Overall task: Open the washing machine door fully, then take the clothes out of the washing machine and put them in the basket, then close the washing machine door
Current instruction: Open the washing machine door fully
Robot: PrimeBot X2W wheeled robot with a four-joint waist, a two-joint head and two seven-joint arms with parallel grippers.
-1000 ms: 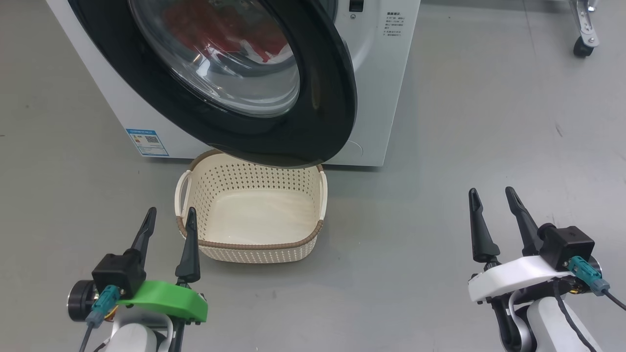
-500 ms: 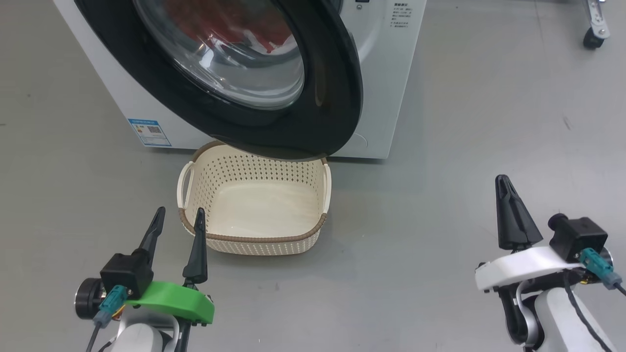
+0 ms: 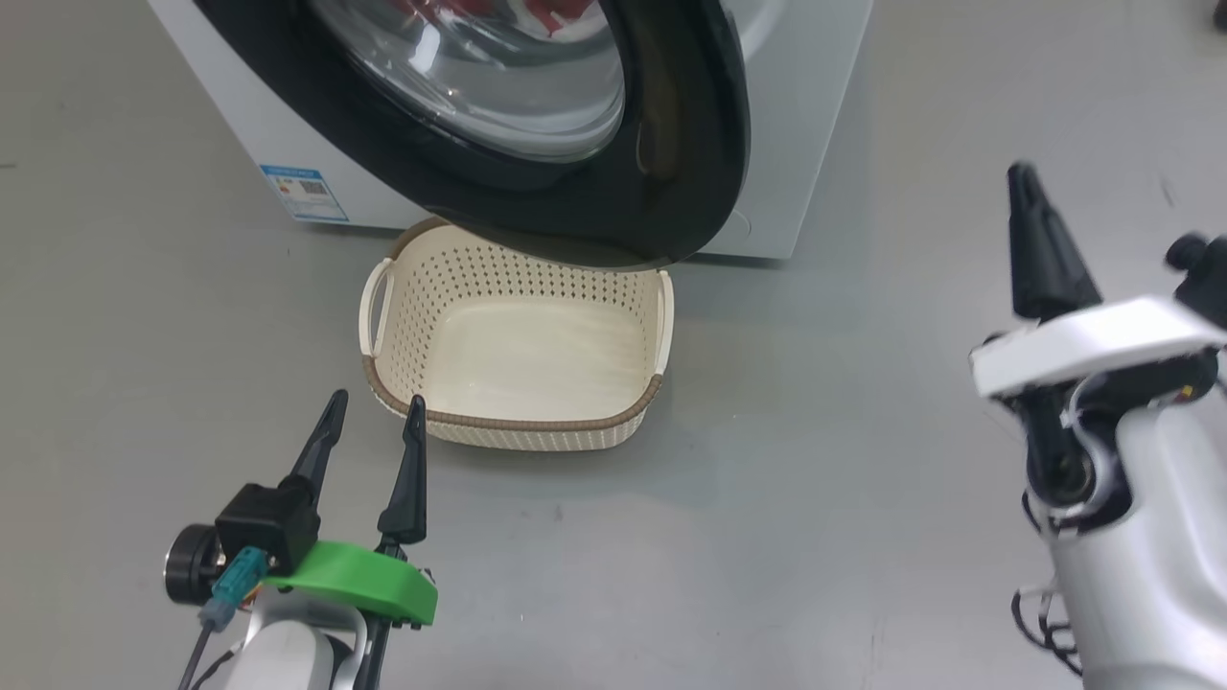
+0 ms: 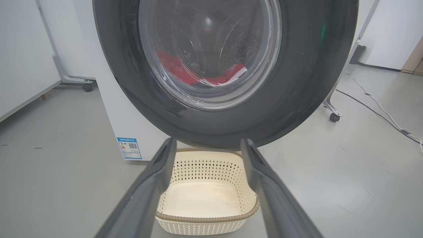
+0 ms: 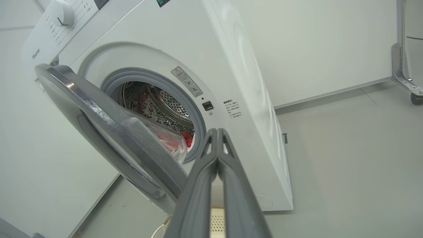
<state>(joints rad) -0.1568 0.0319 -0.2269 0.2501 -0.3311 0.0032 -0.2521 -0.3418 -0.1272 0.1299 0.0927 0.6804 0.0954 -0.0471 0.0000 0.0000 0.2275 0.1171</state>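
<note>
While the door (image 3: 685, 144) stands ajar above the basket (image 3: 537, 419), your left gripper (image 3: 376, 398) shows its fingers spread. Your right gripper (image 3: 1026, 187) has its fingers pressed together, empty.

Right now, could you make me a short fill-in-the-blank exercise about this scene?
1. The basket on the floor is ____.
2. The left gripper is open; the right gripper is ____.
3. The clothes inside the washing machine are ____ in colour.
Missing words: empty; shut; red.
</note>
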